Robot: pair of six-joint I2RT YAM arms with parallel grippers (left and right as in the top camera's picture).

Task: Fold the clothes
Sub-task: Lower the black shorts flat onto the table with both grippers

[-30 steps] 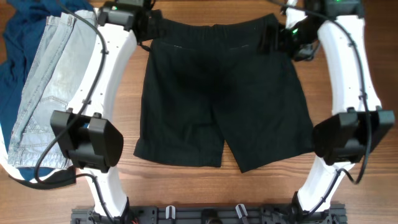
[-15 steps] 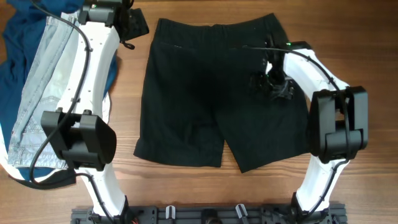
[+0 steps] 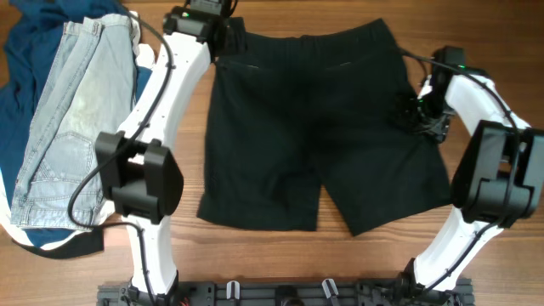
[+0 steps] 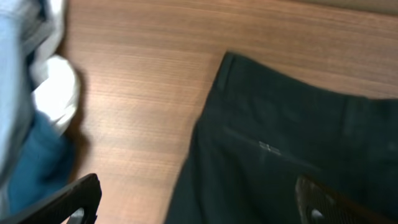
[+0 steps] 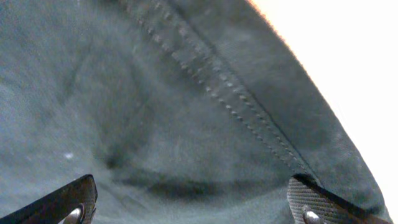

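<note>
Black shorts (image 3: 314, 127) flat, unfolded, centre of table (image 3: 255, 255). Left claw (image 3: 228, 38) wide, empty, over upper-left waistband corner. Right claw (image 3: 416, 115) wide, empty, low over right side seam. Step judged: open right claw pressing on shorts, sliding them right. Next: pinch fabric edges, then fold.

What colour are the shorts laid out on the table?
The shorts are plain black; clearest in the overhead view.

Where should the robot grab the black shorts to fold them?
Probably the two waistband corners of the plain black fabric shorts, from above. They lie flat on the wooden table, so only that thick stitched edge gives something to pinch.
</note>
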